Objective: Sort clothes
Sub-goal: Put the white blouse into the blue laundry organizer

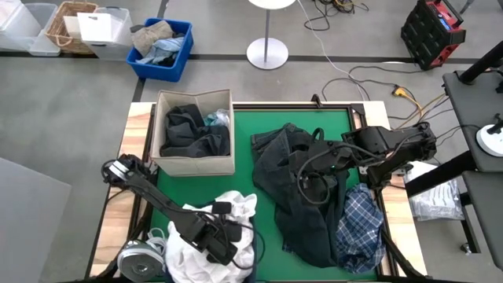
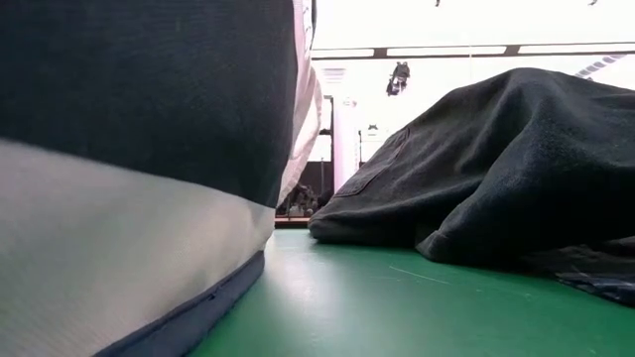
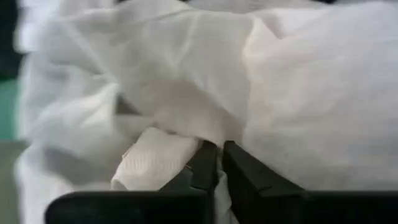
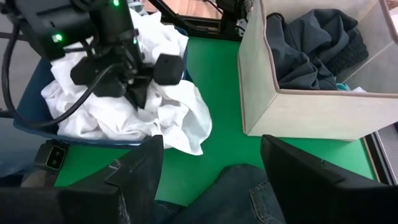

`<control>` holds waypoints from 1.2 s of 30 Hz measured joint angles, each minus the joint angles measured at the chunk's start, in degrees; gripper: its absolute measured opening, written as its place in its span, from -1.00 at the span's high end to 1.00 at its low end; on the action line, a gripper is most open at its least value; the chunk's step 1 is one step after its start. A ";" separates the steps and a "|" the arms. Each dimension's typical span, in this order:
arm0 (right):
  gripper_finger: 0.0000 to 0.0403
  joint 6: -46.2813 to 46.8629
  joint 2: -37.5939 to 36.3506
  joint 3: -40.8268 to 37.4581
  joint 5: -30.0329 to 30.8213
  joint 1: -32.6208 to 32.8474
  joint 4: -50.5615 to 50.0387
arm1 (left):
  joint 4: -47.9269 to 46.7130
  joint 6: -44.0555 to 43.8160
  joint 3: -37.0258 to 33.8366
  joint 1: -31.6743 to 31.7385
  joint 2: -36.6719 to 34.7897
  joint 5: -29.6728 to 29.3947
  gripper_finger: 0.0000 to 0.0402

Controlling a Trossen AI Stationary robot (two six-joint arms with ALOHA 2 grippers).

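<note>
White clothes (image 4: 168,106) are heaped in a dark blue bin (image 4: 25,118) at the table's near left, and one white piece (image 1: 236,206) spills over its rim onto the green mat. My left gripper (image 4: 138,93) points down into this heap, shut on white cloth. A pile of dark clothes (image 1: 299,196) lies right of centre, with a plaid shirt (image 1: 360,228) at its near right edge. My right gripper (image 4: 211,142) hovers open over the pile's far part (image 4: 230,186). A beige box (image 1: 195,132) holds dark clothes and a teal piece (image 1: 218,119). My left gripper pinches white cloth (image 3: 219,193) between its two fingers (image 3: 205,165), coming at the heap from above and pointing down. Whether it has one layer or several, I cannot tell. The cloth lies slack on the heap in the bin, with a fold (image 3: 155,162) bunched beside one finger.
Bare green mat (image 4: 224,143) lies between the bin, the box and the dark pile. In the low view the bin's wall (image 2: 139,198) fills the left side. On the floor beyond the table stand a blue crate (image 1: 161,47) with cloth and clear tubs (image 1: 31,27).
</note>
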 joint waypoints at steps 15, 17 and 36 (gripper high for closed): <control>-0.36 -1.03 0.00 -0.02 0.00 0.00 -0.02 | -6.28 2.96 7.26 0.19 -0.17 -12.49 0.09; -0.36 -1.03 0.00 -0.02 0.00 0.00 -0.02 | -8.46 2.97 7.27 0.78 -0.20 -14.51 -0.02; -0.36 -1.03 0.00 -0.02 -0.05 -0.03 -0.04 | -16.74 -1.77 3.55 3.23 -0.72 -8.78 0.14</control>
